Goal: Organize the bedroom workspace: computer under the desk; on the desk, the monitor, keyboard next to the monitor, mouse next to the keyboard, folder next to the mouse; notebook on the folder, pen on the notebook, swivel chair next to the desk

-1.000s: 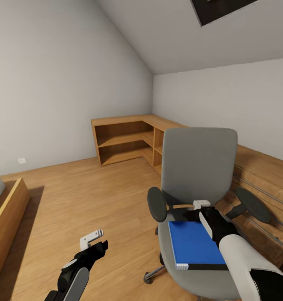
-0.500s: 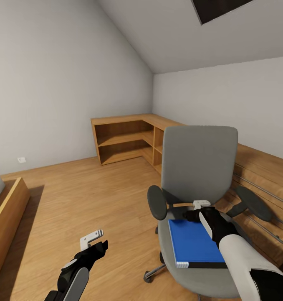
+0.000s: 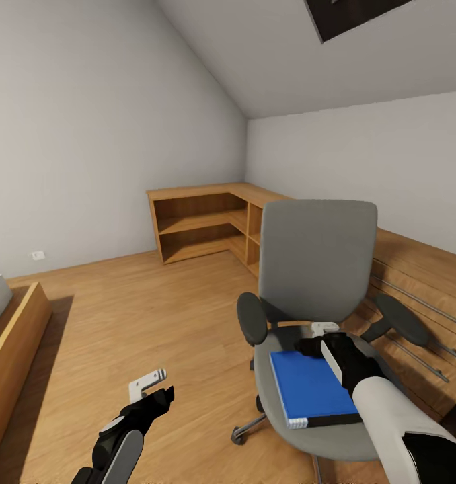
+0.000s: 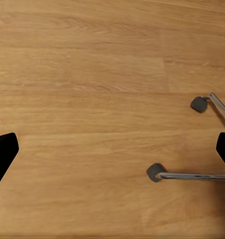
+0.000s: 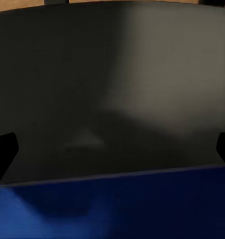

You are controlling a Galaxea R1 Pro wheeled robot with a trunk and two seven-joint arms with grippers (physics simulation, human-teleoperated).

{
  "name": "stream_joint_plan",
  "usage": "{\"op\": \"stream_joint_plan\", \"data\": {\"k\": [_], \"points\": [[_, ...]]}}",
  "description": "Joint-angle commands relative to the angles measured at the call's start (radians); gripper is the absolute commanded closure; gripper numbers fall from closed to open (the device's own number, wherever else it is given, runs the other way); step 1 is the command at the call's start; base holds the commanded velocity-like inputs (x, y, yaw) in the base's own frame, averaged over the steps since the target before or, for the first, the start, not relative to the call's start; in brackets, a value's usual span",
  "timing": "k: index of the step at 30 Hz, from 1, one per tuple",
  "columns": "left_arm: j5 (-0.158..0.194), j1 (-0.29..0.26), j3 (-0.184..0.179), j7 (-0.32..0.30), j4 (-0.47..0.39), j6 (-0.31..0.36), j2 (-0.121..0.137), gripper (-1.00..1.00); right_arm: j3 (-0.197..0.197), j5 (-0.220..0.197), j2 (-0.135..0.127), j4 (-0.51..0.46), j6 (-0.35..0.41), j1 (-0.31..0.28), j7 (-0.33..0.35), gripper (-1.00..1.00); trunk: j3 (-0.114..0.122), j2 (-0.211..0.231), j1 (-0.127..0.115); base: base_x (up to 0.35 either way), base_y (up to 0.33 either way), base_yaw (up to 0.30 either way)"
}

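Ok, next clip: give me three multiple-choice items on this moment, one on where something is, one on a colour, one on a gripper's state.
1. Where does the flat bright blue folder lie?
A. on the wooden floor
B. on the seat of the grey upholstered swivel chair
C. on the low wooden shelf unit

2. What colour are the chair's armrest pads?
A. black
B. white
C. blue

3. How does the left gripper stand?
A. shut on the folder
B. shut on a chair leg
C. open, holding nothing

Answers:
1 B, the head view shows the folder flat on the seat, with the right gripper at its far edge.
2 A, both oval pads are black.
3 C, in the left wrist view its fingertips sit far apart over bare wooden floor.
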Motion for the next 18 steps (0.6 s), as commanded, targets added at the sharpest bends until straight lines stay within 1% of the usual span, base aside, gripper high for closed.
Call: {"op": "stream_joint_plan", "data": {"k": [1, 4, 10, 14, 18], "points": [[0.009, -0.001, -0.001, 0.009, -0.001, 0.001, 0.0, -1.0, -0.006, 0.011, 0.001, -0.002, 0.005, 0.0, 0.007, -1.0, -0.001, 0.0, 0.0, -0.032, 0.0, 0.0], [0.009, -0.001, -0.001, 0.009, -0.001, 0.001, 0.0, -1.0, -0.006, 0.011, 0.001, -0.002, 0.004, 0.0, 0.006, -1.0, -0.001, 0.0, 0.0, -0.049, 0.0, 0.0], [0.009, -0.001, -0.001, 0.008, -0.001, 0.001, 0.0, -1.0, -0.007, 0.011, 0.002, -0.002, 0.002, 0.0, -0.014, -1.0, -0.001, 0.0, 0.0, -0.196, 0.0, 0.0], [0.009, -0.001, -0.001, 0.009, -0.001, 0.001, 0.0, -1.0, -0.007, 0.011, 0.002, -0.003, 0.002, 0.0, -0.019, -1.0, -0.001, 0.0, 0.0, -0.074, 0.0, 0.0], [0.01, -0.001, -0.001, 0.009, -0.001, 0.002, 0.0, -1.0, -0.007, 0.011, 0.002, -0.002, 0.001, 0.0, -0.02, -1.0, -0.001, 0.0, 0.0, -0.199, 0.0, 0.0]]}}
